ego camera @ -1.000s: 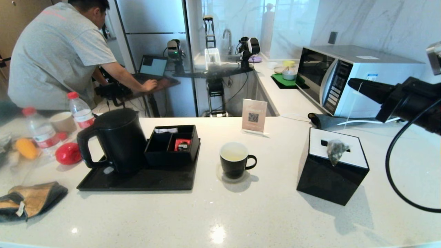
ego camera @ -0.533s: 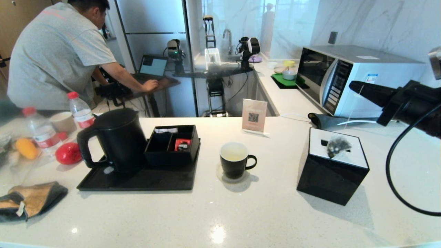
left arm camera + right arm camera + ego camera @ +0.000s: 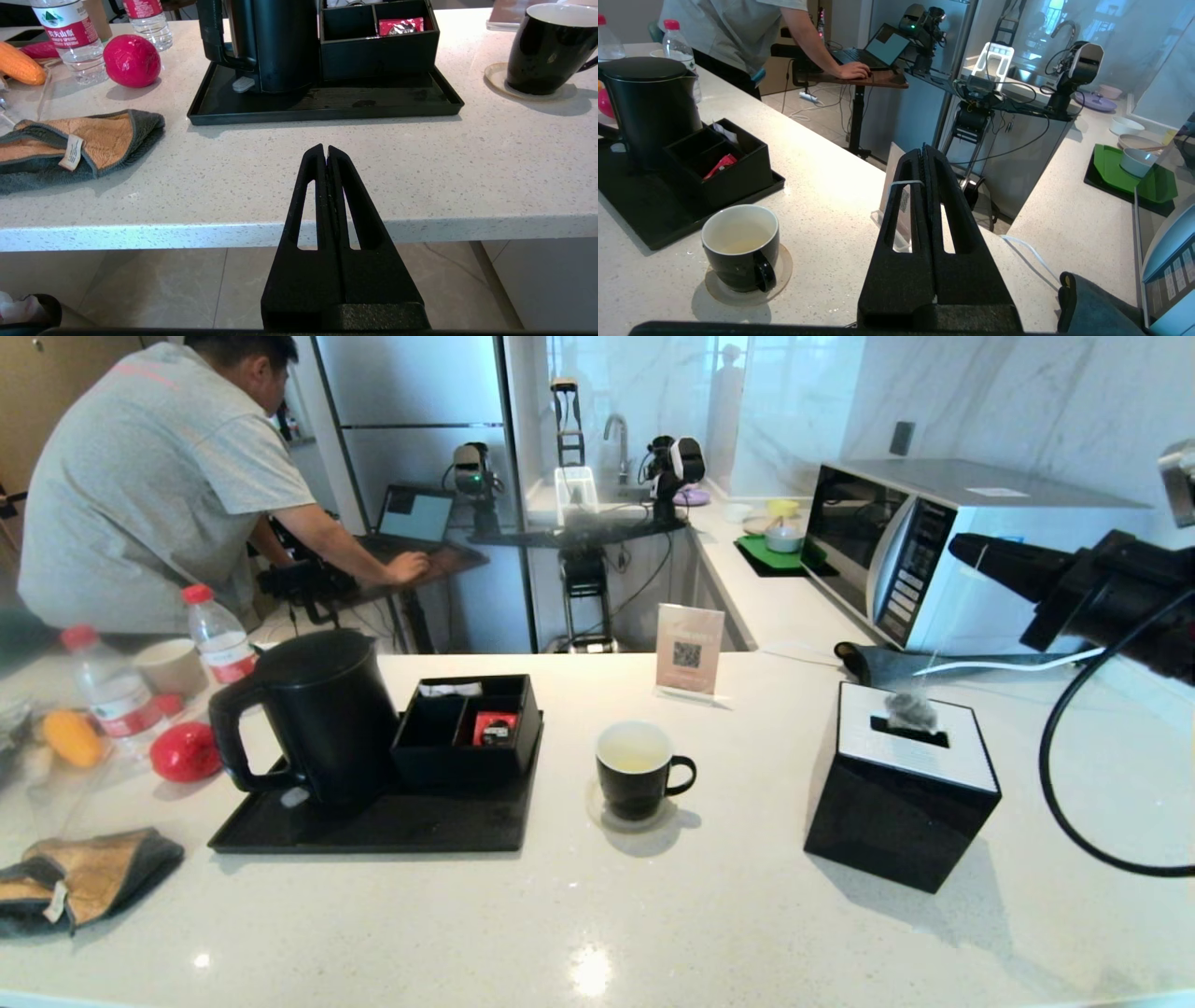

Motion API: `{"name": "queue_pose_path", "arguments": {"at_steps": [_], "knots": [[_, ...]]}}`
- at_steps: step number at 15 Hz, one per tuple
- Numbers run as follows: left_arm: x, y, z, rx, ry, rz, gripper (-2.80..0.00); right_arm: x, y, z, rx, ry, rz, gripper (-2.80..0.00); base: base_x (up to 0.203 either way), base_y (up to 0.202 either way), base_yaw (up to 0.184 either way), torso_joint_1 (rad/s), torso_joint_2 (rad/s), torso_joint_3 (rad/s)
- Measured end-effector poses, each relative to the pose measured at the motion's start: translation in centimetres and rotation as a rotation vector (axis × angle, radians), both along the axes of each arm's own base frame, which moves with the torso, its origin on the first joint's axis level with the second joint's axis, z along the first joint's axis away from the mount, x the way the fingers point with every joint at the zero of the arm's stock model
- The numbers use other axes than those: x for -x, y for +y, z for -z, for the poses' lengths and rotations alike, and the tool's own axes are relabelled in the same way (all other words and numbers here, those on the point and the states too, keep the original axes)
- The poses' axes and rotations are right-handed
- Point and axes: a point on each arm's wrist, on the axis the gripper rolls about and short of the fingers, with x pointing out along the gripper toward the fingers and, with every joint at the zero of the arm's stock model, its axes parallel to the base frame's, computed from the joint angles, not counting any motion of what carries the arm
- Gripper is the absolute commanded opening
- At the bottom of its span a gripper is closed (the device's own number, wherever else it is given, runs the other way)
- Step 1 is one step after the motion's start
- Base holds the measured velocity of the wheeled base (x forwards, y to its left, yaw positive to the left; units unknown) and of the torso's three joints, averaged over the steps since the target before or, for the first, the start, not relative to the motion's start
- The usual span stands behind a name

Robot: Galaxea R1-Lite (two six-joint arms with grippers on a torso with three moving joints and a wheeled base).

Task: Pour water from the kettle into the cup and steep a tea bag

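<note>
Most of the task looks done: cup (image 3: pixel 635 775) holds pale water, kettle (image 3: pixel 317 714) back on tray (image 3: pixel 373 826), right gripper (image 3: pixel 971 558) pinching the string, tea bag (image 3: pixel 910 711) dangling over the black box's (image 3: pixel 901 784) slot, away from the cup; left gripper (image 3: pixel 326 151) closed, parked off counter.

The right gripper (image 3: pixel 962 553) is matte black — long tapering fingers with slotted cut-outs and a grainy surface. A black cable loops beneath its boxy wrist. The left gripper (image 3: pixel 325 150) looks identical — same wedge-shaped, slotted black fingers.
</note>
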Motion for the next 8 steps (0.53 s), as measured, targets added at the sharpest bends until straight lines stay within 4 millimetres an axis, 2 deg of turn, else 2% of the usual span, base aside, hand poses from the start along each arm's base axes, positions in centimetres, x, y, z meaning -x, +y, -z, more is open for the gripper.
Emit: {"name": "queue_pose_path", "arguments": {"at_steps": [8], "knots": [[0.0,0.0,0.0,0.0,0.0,0.001,-2.8,-0.5,-1.6,1.7,0.009,0.052,0.03,-2.8,0.0,0.0,0.0,0.0,0.0,0.0]]}}
